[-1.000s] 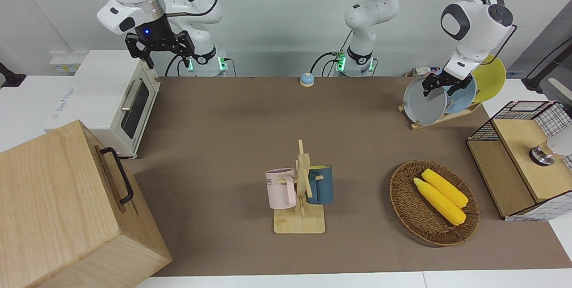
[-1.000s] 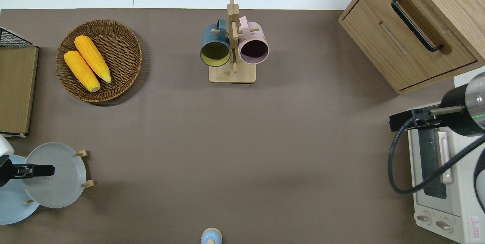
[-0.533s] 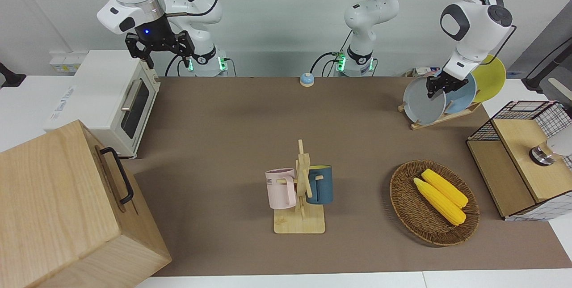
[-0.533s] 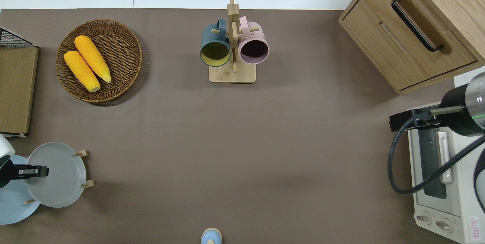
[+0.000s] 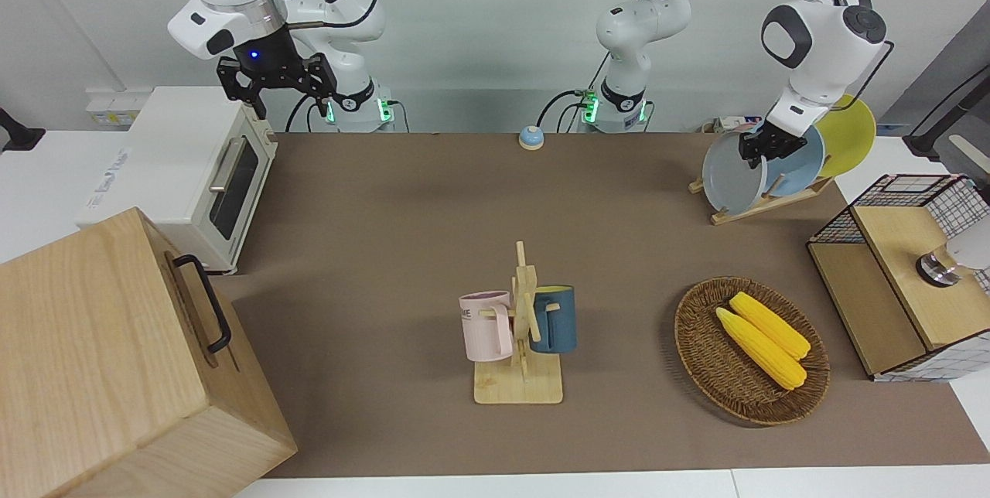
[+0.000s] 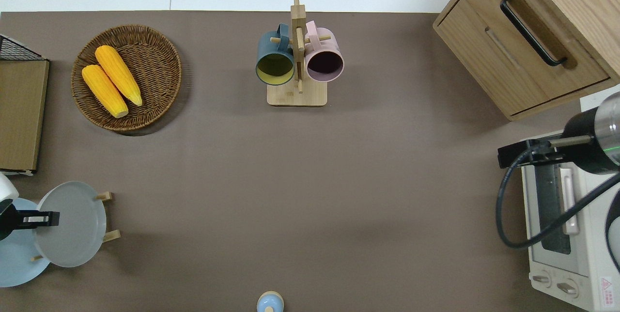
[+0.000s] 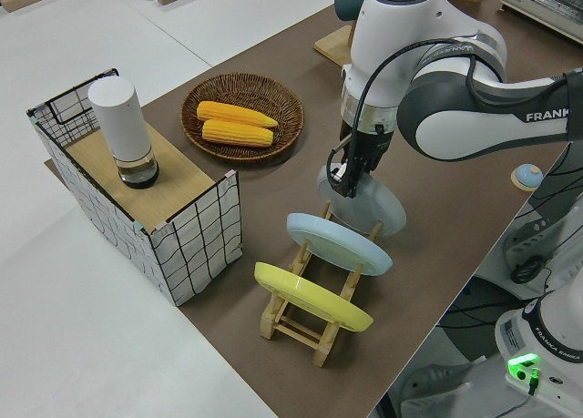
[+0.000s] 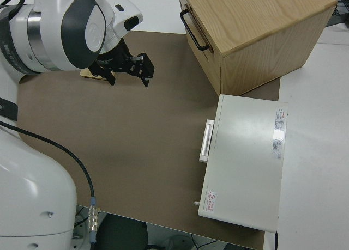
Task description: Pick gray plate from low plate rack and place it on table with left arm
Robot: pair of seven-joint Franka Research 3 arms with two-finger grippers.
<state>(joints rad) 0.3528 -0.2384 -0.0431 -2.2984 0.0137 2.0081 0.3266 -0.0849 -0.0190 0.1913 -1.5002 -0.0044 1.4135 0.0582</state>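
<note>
The gray plate (image 5: pixel 728 175) (image 6: pixel 72 225) (image 7: pixel 381 206) leans in the slot of the low plate rack (image 5: pixel 762 205) (image 7: pixel 296 325) that lies farthest from the robots, at the left arm's end of the table (image 5: pixel 387 212). My left gripper (image 5: pixel 762 150) (image 6: pixel 41 219) (image 7: pixel 344 177) is shut on the plate's upper rim, one finger on each face. A sky-blue plate (image 5: pixel 798 167) (image 7: pixel 337 243) and a yellow plate (image 5: pixel 851 134) (image 7: pixel 311 296) stand in the slots nearer the robots. The right arm is parked, its gripper (image 5: pixel 282 88) (image 8: pixel 128 70) open.
A wicker basket (image 5: pixel 700 351) with two corn cobs and a wire crate (image 5: pixel 905 274) lie farther from the robots than the rack. A mug stand (image 5: pixel 520 335) is mid-table, with a bell (image 5: pixel 530 138) at the robots' edge. A toaster oven (image 5: pixel 193 165) and wooden cabinet (image 5: pixel 116 359) fill the right arm's end.
My left gripper's fingers went from spread over the gray plate's rim to closed on it. The plate has tipped slightly more upright. The right arm has not moved.
</note>
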